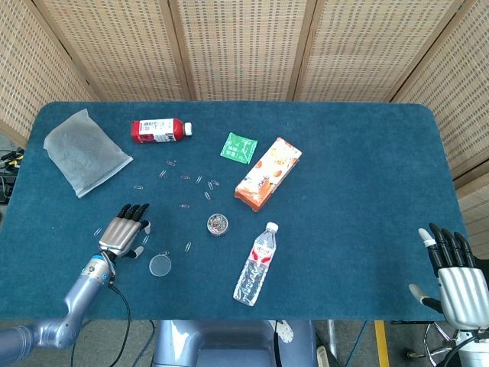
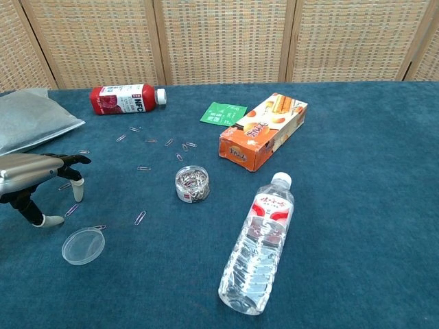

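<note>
Nearest the robot, at four o'clock, the right hand point(image 1: 456, 277) sits off the table's edge, fingers spread, holding nothing. Over at nine o'clock the left hand point(image 1: 122, 232) hovers fingertips-down over the cloth, fingers apart and empty, with a paper clip point(image 2: 71, 210) just beneath it and a clear lid point(image 2: 83, 246) near. Further on, toward twelve, a clip jar point(image 2: 192, 184) stands upright.

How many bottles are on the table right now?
2. The red bottle lies at the far left, near the grey bag; the clear water bottle lies near the front edge. None seems hidden.
</note>
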### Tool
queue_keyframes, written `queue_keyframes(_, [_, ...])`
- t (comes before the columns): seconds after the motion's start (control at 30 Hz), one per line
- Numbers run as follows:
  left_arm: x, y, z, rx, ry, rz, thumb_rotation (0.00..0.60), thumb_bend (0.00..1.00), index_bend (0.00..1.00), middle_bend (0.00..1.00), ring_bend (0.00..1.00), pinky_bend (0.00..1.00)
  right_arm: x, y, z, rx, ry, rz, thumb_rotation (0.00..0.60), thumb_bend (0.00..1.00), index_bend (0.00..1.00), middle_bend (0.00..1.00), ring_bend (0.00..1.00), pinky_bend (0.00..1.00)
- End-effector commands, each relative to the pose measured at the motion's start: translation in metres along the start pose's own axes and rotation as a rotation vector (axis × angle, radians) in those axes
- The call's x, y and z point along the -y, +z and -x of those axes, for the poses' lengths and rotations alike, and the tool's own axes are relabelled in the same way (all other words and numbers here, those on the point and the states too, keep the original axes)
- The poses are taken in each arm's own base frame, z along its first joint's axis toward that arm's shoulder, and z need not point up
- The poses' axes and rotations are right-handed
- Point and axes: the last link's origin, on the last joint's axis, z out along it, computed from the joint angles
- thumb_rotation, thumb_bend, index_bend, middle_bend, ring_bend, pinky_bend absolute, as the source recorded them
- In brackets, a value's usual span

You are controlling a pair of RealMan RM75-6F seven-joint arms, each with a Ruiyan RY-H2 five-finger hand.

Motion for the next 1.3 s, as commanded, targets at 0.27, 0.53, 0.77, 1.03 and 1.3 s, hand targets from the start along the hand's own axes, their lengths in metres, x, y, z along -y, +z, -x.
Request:
queue_keyframes(0.27, [-0.0009,0.002,0.0024,0.002,-0.004,0.0,0.6,0.31,0.43,0.0,0.0,0.0,-0.0012,0.0001,-0.0007,-0.001,0.007,0.002,0.6,0.0,0.0,0.0,0.0,0.0])
queue_keyframes(0.53, [-0.0015,0.003,0.0069,0.016,0.0,0.003,0.6,0.32,0.51,0.0,0.0,0.0,-0.001,0.0,-0.0007,-0.001,0.01,0.001,0.6,0.0,0.0,0.0,0.0,0.0])
queue_keyframes(0.77, [0.0005,0.0037,0.0077,0.015,-0.001,-0.004,0.6,0.35,0.56,0.0,0.0,0.0,-0.0013,0.0004,-0.0009,-0.004,0.013,0.002,0.6,0.0,0.0,0.0,0.0,0.0])
queue_keyframes(1.03, [0.0006,0.003,0.0048,0.004,-0.012,0.0,0.6,0.36,0.58,0.0,0.0,0.0,-0.0015,0.0001,-0.0011,-0.006,0.015,0.003,0.6,0.0,0.0,0.0,0.0,0.0])
queue_keyframes(1.3, [0.0019,0.0004,-0.0013,-0.009,-0.024,0.003,0.6,0.36,0.59,0.0,0.0,0.0,-0.0012,-0.0001,-0.0012,-0.005,0.019,0.0,0.6,0.0,0.0,0.0,0.0,0.0])
